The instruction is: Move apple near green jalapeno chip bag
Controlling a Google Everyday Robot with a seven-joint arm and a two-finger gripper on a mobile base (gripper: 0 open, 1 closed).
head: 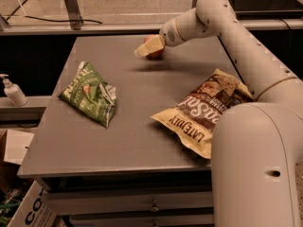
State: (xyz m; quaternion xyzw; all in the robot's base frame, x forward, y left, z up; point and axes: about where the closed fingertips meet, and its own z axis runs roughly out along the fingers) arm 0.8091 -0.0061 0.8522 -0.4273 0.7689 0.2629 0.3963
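Observation:
The apple shows only as slivers of red-orange at the far middle of the table, mostly hidden by my gripper. The gripper's cream fingers are still open in front of the apple, which rests on the tabletop, with a shadow beneath. The green jalapeno chip bag lies crumpled on the left part of the table, well to the front left of the gripper and apart from it.
A large brown-and-yellow chip bag lies on the right part of the grey table, partly behind my arm's bulky lower link. A soap dispenser and cardboard boxes stand off the table's left side.

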